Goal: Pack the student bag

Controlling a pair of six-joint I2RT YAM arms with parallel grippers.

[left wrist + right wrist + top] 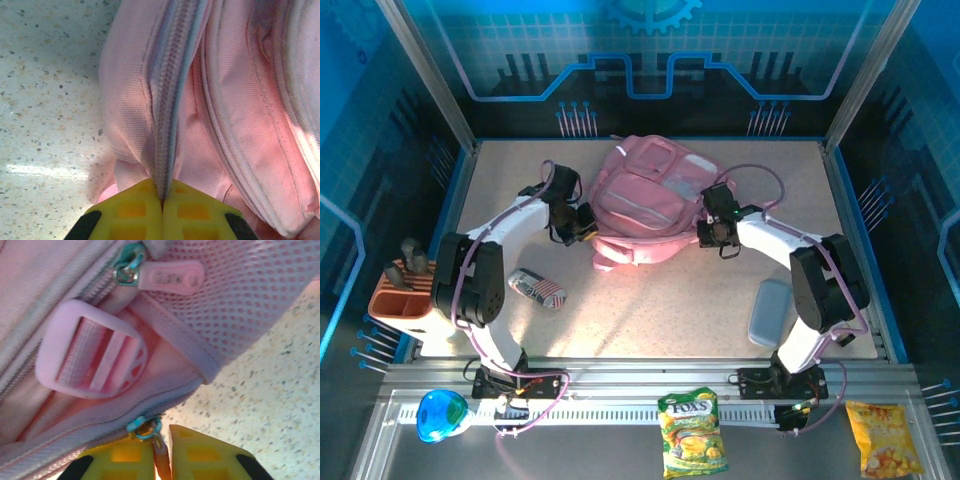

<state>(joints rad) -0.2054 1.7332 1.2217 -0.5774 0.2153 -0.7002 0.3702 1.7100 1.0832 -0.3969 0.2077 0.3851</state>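
The pink student bag [640,205] lies at the middle back of the speckled desk [650,310]. The left claw [162,205] is clamped together on the bag's zip seam [170,100]. The right claw [161,450] pinches a zip pull [161,462] at the bag's edge. Blue panelled walls [650,60] stand around the desk. There are one bag, one green snack packet [692,432] and one yellow snack packet [883,438].

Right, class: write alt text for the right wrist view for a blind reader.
Yellow jaws pinch a zip pull at the lower edge of the pink student bag. Above are a pink strap buckle and mesh; the speckled table lies right.
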